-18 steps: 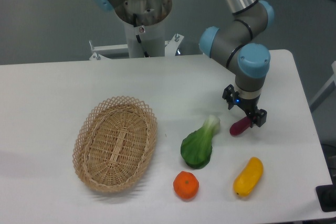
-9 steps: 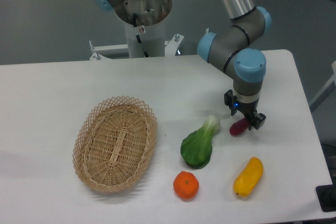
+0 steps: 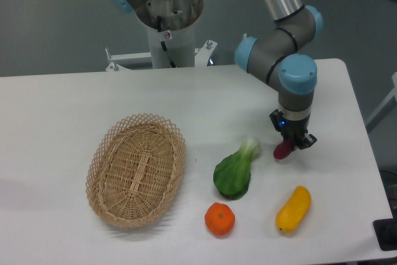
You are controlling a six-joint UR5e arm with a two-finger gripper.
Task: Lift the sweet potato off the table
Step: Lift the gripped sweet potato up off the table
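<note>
The claw (image 3: 291, 143) is closed around the sweet potato (image 3: 284, 149), just off the bench (image 3: 62, 103) (green vegetable (image 3: 234, 172) to its left), so lift straight up, steadily, gripping firm.

A robotics lab: an arm (image 3: 282, 35) bolted to a pedestal (image 3: 169, 23) behind a white table (image 3: 74, 103), grey wall behind.

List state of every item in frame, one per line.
gripper: shut on sweet potato
sweet potato: held at one end, tilted; table contact unclear
bok choy: lying on table
orange fruit: resting on table
yellow vegetable: lying on table
wicker basket: upright, empty
</note>
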